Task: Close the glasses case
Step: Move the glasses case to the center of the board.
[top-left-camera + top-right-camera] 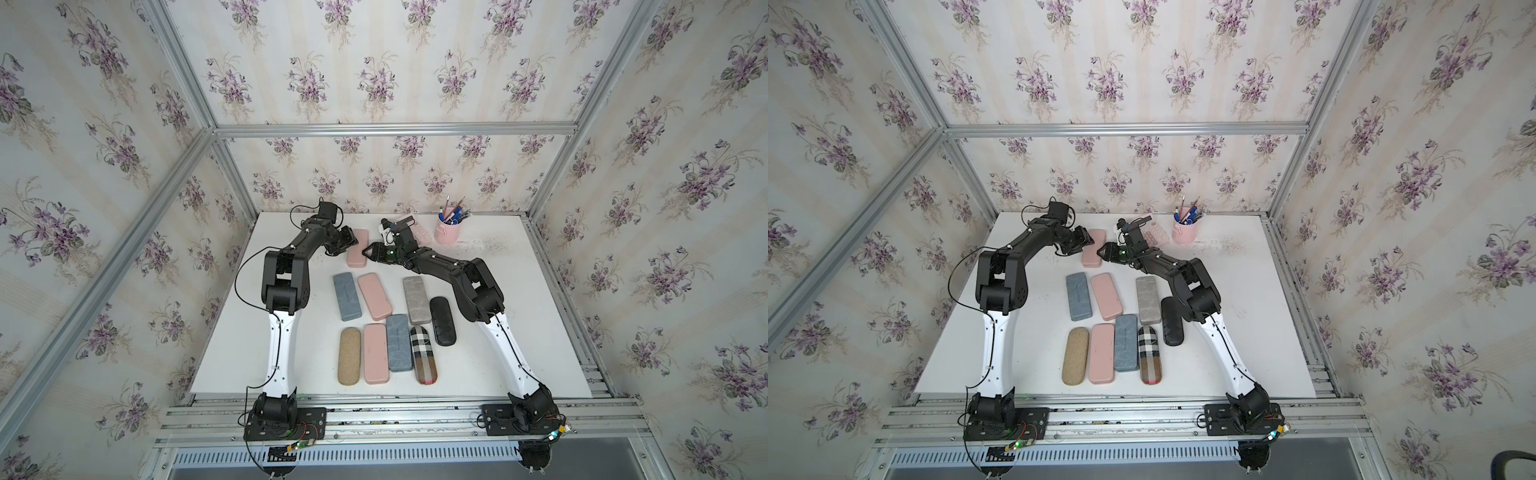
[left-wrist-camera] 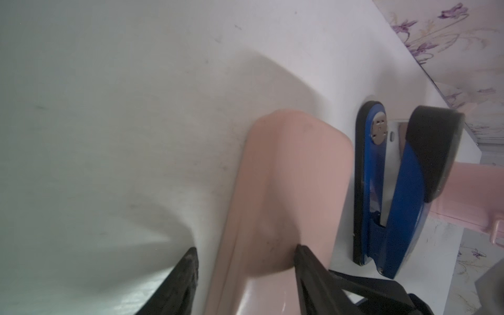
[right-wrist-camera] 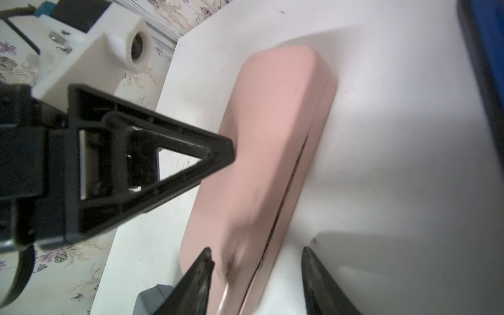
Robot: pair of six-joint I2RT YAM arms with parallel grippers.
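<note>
**Top views.** Pink glasses case [image 1: 357,248] [image 1: 1093,248]: laid flat on the white table [image 1: 498,332], held between the two grippers. Left gripper [image 1: 347,245] [image 1: 1081,243]: set at one long side of the case. Right gripper [image 1: 368,251] [image 1: 1102,251]: set at the opposite long side, near the end of the case closest to the arm bases. Eight further cases [image 1: 375,296]: all shut, ranged in two rows behind both grippers, toward the arm bases. Pink cup [image 1: 446,232] of pens: placed beyond the right gripper, well apart from the case.

**Left wrist view.** Left gripper [image 2: 245,253]: fingers held apart, nothing clamped. The pink glasses case [image 2: 286,177] is seen running forward between them. One fingertip [image 2: 300,252] is set on its top face, and the other is kept clear over the table. Blue and black tool [image 2: 381,191]: stood just beside the case, past that fingertip.

**Right wrist view.** Right gripper [image 3: 256,255]: fingers spread, nothing clamped. One tip is placed over the top of the case [image 3: 272,136] and the other is poised above bare table beside it. The seam is shown as a thin dark line. The lid appears fully down, though the end near the fingertips is blurred. One finger [image 3: 191,155] of the left gripper reaches over the far edge of the case, its tip at the top face.
</note>
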